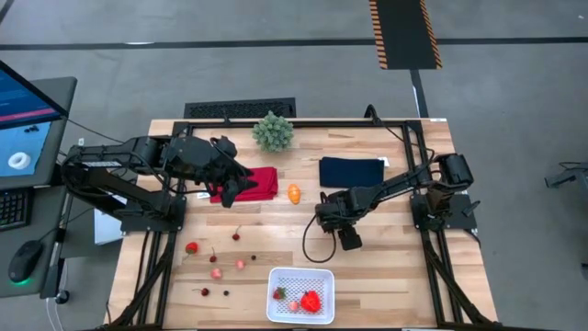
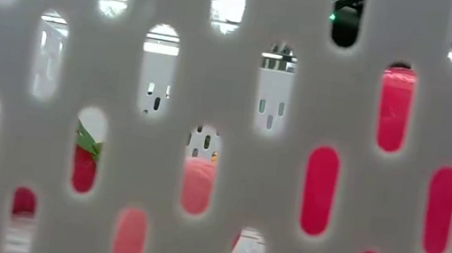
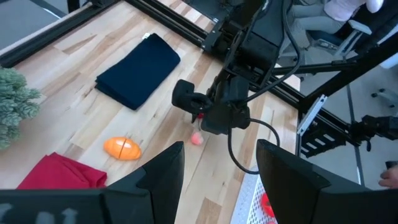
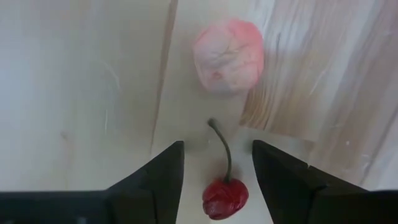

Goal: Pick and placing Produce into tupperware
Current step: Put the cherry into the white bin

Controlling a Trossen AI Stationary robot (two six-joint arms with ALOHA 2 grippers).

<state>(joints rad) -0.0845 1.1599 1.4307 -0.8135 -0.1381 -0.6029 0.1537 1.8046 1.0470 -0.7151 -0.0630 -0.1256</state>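
Set against the table's near edge, about midway along it: the white tupperware (image 1: 300, 279). Holds a red pepper piece (image 1: 311, 301), a strawberry (image 1: 279, 293) and a pinkish piece (image 1: 294, 304). Fills the low view with its slotted wall, red and pink shapes behind the slots.

Left of it, loose on the wood: two dark cherries (image 1: 204, 291) nearest, then two pinkish pieces (image 1: 216, 272), a second strawberry (image 1: 191, 247) and more small cherries (image 1: 236, 235) a little farther.

Farther in, near the table's middle: the right gripper (image 4: 214, 155), low over the boards. Open, fingers (image 4: 155, 180) standing either side of a stemmed cherry (image 4: 225, 198) with a slim gap on each side. Just beyond that cherry, a pale pink piece (image 4: 227, 56) on the wood, apart from it.

Farther and to the left: the left gripper (image 3: 217, 180), above the near edge of the red cloth (image 1: 253, 182). Open too, nothing between its fingers.

Beside the red cloth, to its right: the orange piece (image 1: 293, 193). Right of that, the folded navy cloth (image 1: 352, 171). Farthest, by the far edge: the bushy green plant (image 1: 273, 131).
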